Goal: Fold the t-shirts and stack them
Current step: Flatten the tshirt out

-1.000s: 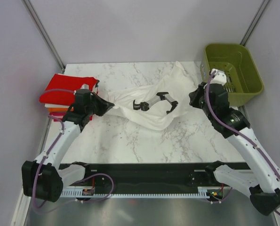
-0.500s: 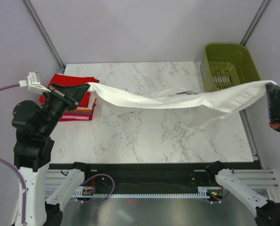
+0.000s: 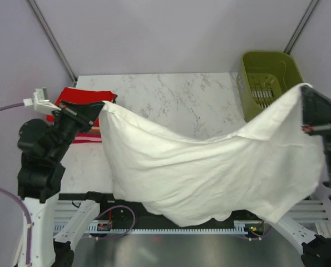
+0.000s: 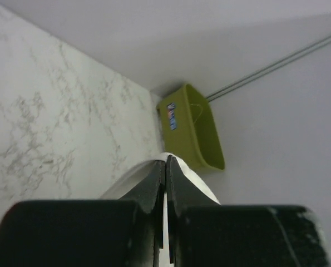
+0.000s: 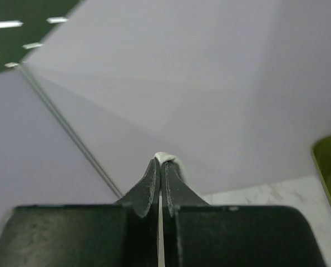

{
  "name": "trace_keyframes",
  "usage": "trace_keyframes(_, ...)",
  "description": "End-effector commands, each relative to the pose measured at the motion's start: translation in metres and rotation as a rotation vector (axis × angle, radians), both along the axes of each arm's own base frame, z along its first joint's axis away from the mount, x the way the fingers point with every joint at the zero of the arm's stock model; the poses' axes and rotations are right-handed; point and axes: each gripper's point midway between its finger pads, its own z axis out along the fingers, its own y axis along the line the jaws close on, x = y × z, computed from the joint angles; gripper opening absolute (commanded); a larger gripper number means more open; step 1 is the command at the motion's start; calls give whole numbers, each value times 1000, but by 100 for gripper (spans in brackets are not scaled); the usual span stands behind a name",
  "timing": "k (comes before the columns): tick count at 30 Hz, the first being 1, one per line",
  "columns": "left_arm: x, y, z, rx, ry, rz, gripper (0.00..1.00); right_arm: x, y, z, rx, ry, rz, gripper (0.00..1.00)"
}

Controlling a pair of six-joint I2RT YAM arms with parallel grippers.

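White shirt (image 3: 210,167) — the large plain one — hangs in the air between the two arms, spread like a sheet and not folded at all. Its top edge sags in the middle and its lower edge drops over the near edge of the desk (image 3: 176,92) and the arm bases. On one upper corner the left tool (image 3: 102,105) is pressed together, close to the stack (image 3: 79,95). On the opposite corner the right tool (image 3: 303,92) is pressed together as well, raised in front of the basket (image 3: 271,69) at the far right. Both wrist views show a sliver of white cloth nipped between fingers that leave no gap. The stack sits at the far left of the desk, red on top with orange and white edges below it, so we judge that part of the job done. What we can see of the basket's inside holds no cloth, so this looks to us like the last piece. Left to do, as we read it: lay it flat on the bare marble, fold it down to a rectangle like the others, and set it on the stack. Whether the tools hold it by the shoulders or by the hem we cannot tell — no collar or sleeve shows plainly.
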Motion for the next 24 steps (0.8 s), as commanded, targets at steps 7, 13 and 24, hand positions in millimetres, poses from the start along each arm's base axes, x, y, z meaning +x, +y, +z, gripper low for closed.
trace_keyframes(7,131,-21,-156,-26,325,5,2,184,43,-155,-57,450,-251,0)
trace_keyframes(13,211,-16,-95,-89,277,-34,2,280,58,-127,-96,490,-227,0)
trace_keyframes(24,319,0,51,-252,11,-246,2,359,9,1,165,212,222,0)
